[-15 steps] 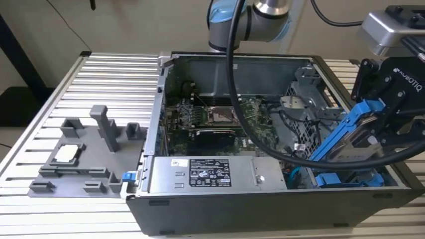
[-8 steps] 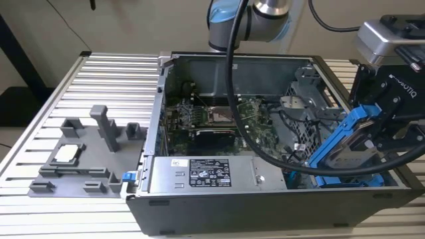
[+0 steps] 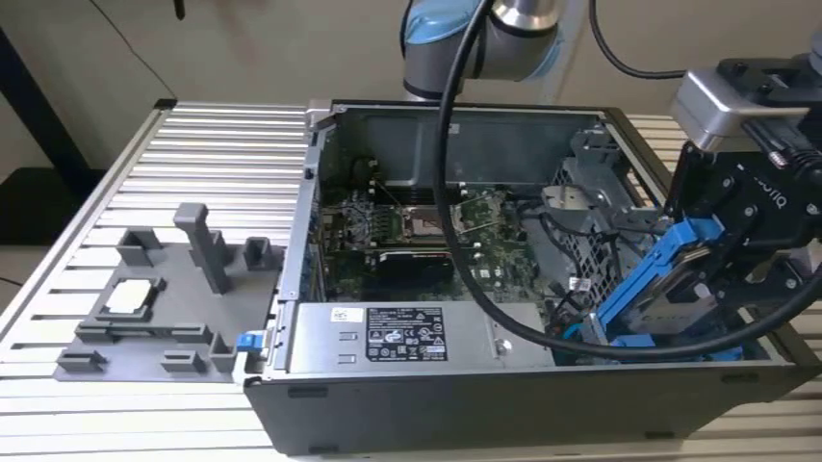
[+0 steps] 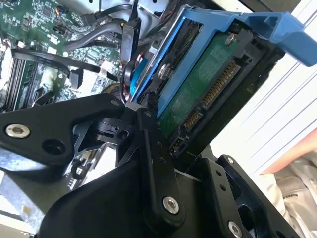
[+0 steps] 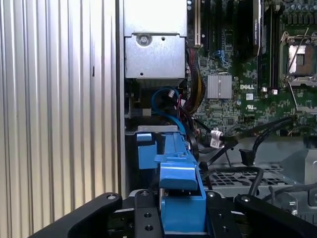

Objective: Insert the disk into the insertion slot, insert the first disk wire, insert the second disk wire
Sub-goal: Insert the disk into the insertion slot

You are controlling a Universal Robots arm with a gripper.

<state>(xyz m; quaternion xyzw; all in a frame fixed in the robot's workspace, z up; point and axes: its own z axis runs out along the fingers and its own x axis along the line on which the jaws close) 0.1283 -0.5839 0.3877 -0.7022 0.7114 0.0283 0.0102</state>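
While the gripper [image 3: 719, 269] holds the disk [image 3: 677, 281] tilted, the disk's lower end sits down inside the open computer case [image 3: 514, 409] at the exterior view's right and its upper end leans out over the case wall, so a skewed entry looks like the chief danger. The fingers [image 5: 144, 214] are clamped on either side of the blue carrier frame, which the first wrist view shows edge-on. The grip seems firm, but it sits near one end, so a knock at the far end could lever the disk in the clamp. The insertion slot [image 3: 591, 217], the drive cage in the case's near right corner, lies just under the disk, and a carrier corner meeting its metal wall at this angle would likely jam rather than slide. Loose wiring is the second hazard. A blue data cable [image 5: 167, 96] and several black wires [image 5: 247, 144] lie close ahead of the carrier, between it and the motherboard [image 5: 237, 89], and could be pinched or pushed under the frame. In the second wrist view the disk's connector edge and green circuit board [image 4: 198, 94] face open air, so scraping them against the cage could do harm. The arm's own black hose [image 3: 469, 279] drapes across the case past the power supply box [image 3: 398, 337] and could snag. The ribbed worktop [image 3: 192, 144] carries the case.
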